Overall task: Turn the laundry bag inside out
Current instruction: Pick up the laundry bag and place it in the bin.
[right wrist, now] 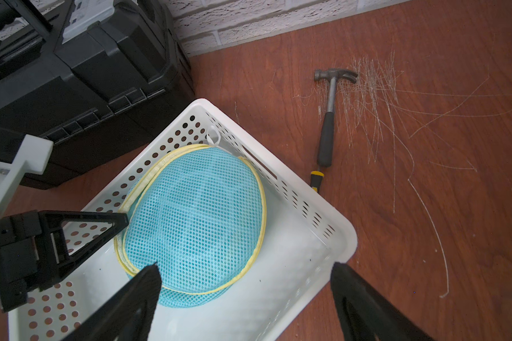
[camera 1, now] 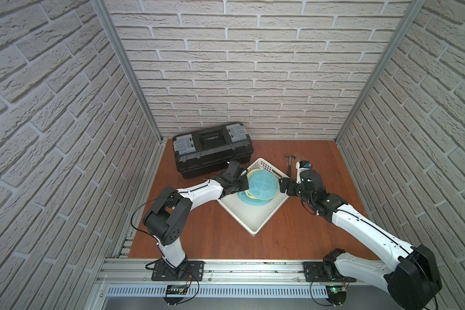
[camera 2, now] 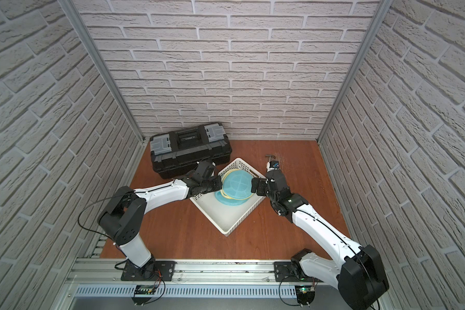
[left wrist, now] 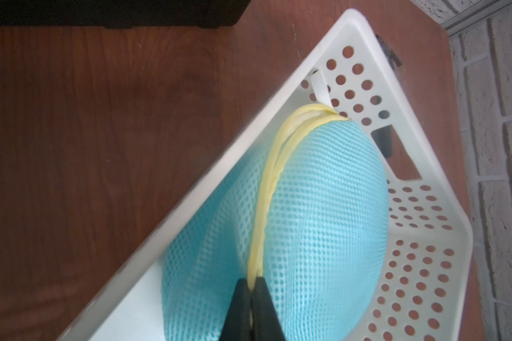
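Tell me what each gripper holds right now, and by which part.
The left gripper is shut on the laundry bag, pinching its yellow trim. The right gripper hangs open at the white basket, holding nothing.

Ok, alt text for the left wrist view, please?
The left pincer, black, is shut on the yellow trim of the light-blue mesh laundry bag, which lies inside a white perforated basket. The basket sits on a brown wooden table, with the edge of a black toolbox beyond.

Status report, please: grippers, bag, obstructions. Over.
Left gripper shut on bag trim. Right gripper open beside it. Bag lying in basket. Hammer outside basket, not blocking.
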Controlling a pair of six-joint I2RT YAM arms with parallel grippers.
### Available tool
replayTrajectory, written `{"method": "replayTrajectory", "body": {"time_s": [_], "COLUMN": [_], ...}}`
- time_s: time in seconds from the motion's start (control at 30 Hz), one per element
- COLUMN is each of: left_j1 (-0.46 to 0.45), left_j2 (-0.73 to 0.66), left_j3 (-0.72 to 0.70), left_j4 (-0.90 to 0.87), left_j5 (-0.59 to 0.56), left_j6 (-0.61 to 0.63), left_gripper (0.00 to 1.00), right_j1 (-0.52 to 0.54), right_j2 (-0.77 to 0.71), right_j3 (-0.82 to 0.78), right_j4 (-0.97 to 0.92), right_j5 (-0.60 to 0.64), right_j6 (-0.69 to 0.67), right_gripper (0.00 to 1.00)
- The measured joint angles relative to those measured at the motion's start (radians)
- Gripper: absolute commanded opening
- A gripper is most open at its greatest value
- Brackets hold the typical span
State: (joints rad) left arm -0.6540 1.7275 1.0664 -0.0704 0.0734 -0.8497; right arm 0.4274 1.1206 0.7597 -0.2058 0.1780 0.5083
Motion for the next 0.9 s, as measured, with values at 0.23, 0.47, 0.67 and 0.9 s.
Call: {"method": "replayTrajectory", "body": {"time_s": [0.23, 0.47, 0.67, 0.9], "left_j1": [0.000, 0.000, 0.000, 0.000], "left_j2": [-0.056, -0.188, -0.195, -0.195], "left_j3": [-0.035, -0.040, -0.040, -0.040], "left_j4": [0.056, 0.138, 0.173, 0.200], "left_j5": [0.022, 0.054, 0.091, 0.109], "left_j6": [0.000, -0.026, -0.069, -0.092], "left_gripper": [0.00, 0.00, 0.00, 0.00], "right_j1": [0.048, 0.194, 0.235, 0.274], "right_j2": [-0.002, 0.040, 0.079, 0.145], "right_j3": [0.000, 0.008, 0.002, 0.003], "right_j4": [0.008, 0.084, 0.201, 0.257], "right_j5": [0.000, -0.030, -0.066, -0.040], "right_j6": [-0.086, -0.303, -0.399, -0.396], "right_gripper": [0.88, 0.88, 0.90, 0.92]}}
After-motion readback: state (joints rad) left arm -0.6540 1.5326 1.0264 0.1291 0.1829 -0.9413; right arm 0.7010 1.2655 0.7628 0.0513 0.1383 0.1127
